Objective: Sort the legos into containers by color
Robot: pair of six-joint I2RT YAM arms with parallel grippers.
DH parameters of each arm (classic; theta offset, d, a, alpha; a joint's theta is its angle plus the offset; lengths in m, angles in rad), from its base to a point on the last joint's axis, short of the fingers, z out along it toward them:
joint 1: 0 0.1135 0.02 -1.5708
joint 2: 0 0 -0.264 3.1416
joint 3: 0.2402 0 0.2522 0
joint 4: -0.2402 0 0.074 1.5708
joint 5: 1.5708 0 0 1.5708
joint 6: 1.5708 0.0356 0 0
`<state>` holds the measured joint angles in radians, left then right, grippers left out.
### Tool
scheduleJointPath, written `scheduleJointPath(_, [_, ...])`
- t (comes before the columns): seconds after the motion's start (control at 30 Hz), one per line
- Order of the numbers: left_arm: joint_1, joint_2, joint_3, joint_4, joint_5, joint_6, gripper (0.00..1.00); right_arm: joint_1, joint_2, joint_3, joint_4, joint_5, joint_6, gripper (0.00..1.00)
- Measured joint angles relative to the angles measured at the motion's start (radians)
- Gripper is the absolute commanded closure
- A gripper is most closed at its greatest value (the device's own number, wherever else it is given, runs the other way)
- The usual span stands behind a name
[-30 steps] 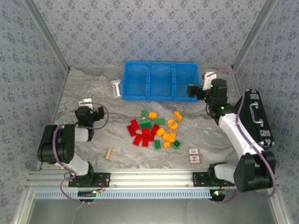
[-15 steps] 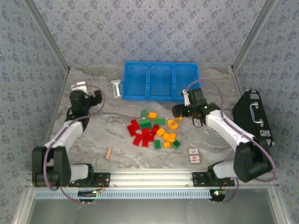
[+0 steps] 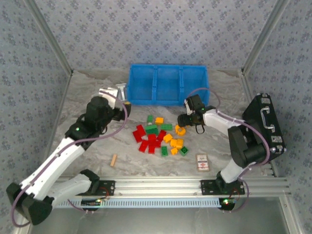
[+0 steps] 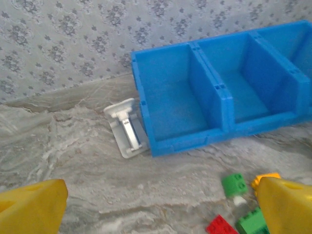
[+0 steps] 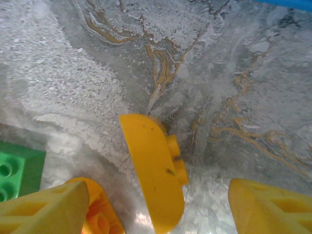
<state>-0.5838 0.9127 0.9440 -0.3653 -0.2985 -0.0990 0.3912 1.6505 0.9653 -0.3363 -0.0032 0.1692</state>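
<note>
Even, bright diffuse light, soft short shadows, no hard glare. Both wrist views look slightly soft, probably motion blur; near yellow fingers [image 4: 31, 207] out of focus.

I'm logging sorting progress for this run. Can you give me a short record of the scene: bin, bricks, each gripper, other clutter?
bin: blue, far side of the table, three compartments, no bricks seen inside
legos: red, green and yellow-orange, loose on the table in front of the bin
left gripper: open, empty, facing the bin
right gripper: open, low over the table, straddling a yellow-orange brick without gripping it
progress: nothing sorted yet
other items: black case, wooden stick, card
</note>
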Motion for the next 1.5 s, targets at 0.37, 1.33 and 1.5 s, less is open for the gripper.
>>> scheduleJointPath(0.37, [-0.001,-0.174,-0.017,-0.18,0.042,-0.025,0.0,-0.001,0.079,0.04,0.023,0.016,-0.002,0.54])
scheduleJointPath(1.33, [-0.001,-0.182,-0.16,-0.154,0.045,0.073,0.0,-0.135,0.044,0.462,-0.063,0.056,-0.011,0.76])
scheduleJointPath(1.5, [-0.001,-0.166,-0.16,-0.154,0.056,0.072,0.0,-0.161,0.219,0.531,-0.059,0.068,0.008,0.7])
